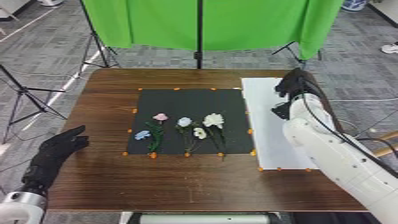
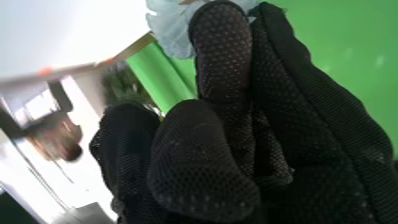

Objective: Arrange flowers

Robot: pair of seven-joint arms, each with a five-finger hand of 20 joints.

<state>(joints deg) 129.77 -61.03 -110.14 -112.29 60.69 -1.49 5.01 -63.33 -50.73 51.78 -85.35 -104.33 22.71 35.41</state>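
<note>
Pale flower held over white sheet.
It is clamped in the right hand; the left hand is held, fingers apart, at an edge of the worktop.

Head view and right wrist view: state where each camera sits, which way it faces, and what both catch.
Head view: on the robot's head, looking forward and down at the brown wooden table and flat black mat; black-gloved left hand, right hand and both white arms show.
Right wrist view: on the right wrist, looking along the right hand past pale petals.
Shared: right hand, hanging green cloth, apparently the white rectangular sheet.
</note>
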